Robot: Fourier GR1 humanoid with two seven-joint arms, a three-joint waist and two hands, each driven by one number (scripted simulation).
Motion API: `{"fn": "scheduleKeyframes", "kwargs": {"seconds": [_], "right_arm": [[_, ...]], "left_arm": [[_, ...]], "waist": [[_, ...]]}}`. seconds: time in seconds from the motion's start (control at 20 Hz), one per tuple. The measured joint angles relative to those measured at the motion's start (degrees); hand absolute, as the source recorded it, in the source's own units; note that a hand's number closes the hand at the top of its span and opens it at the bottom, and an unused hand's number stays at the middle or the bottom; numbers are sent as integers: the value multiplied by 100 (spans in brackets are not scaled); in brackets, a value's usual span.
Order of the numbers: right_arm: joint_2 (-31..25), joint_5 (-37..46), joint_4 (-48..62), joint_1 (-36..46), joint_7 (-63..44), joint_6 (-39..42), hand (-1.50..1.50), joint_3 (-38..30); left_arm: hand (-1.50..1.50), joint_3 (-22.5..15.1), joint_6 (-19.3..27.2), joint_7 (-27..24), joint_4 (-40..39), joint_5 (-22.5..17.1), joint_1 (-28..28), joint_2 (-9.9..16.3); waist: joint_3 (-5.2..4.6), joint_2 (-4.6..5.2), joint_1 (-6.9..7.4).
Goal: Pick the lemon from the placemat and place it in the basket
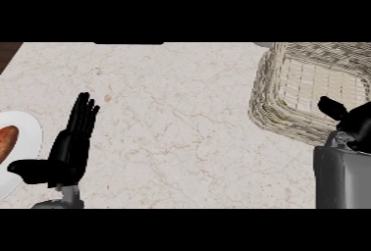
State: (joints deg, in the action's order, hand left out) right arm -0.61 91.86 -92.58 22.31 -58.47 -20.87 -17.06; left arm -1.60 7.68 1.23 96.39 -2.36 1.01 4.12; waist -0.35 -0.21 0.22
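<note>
A woven wicker basket [270, 98] stands at the counter's far right, partly cut by the view's edge. My right hand [357, 122] hovers over the basket's near rim, mostly hidden by its own grey forearm [340, 176] and the picture's edge. No lemon and no placemat show anywhere in the head view; whether the right hand holds anything is hidden. My left hand [69, 152] rests open at the lower left, fingers pointing up, thumb out toward the left, holding nothing.
A white plate [27, 128] lies at the left edge with an orange-brown food item [6, 139] on it, close to my left thumb. The marbled counter [181, 122] stretches between the two hands.
</note>
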Motion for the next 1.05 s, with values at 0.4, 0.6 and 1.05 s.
{"fn": "scheduleKeyframes", "kwargs": {"seconds": [0.4,0.6,1.05], "right_arm": [[62,773,-1023,-335,-278,159,-150,88],[61,868,-2007,-728,-411,287,-150,158],[62,475,-4437,-2085,-441,712,-150,828]], "left_arm": [[0,6,20,64,12,61,21,-14],[0,63,-8,23,4,6,-59,-8],[0,103,-14,40,-11,33,7,4]], "waist": [[28,6,-33],[30,-8,-73],[34,-4,-87]]}}
